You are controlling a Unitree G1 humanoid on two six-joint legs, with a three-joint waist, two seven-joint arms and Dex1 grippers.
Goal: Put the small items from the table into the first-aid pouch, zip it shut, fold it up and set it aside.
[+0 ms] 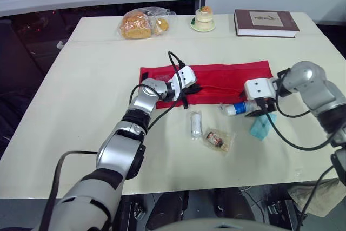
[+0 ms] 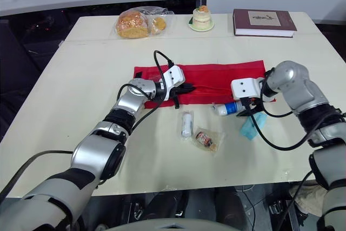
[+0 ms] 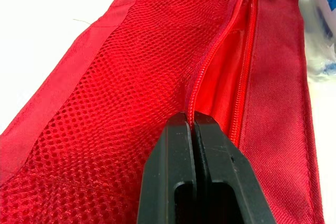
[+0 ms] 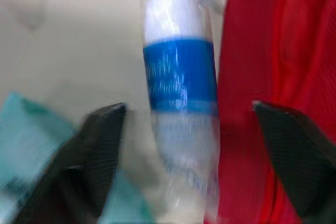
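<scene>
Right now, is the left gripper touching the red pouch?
Touching. The left wrist view shows the left gripper shut, its fingertips pinching the zip edge of the red pouch beside the mesh.

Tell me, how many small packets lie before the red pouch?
4: white roll, clear packet beside it, blue roll by the pouch, teal packet right of that. Others may be hidden inside it.
</scene>
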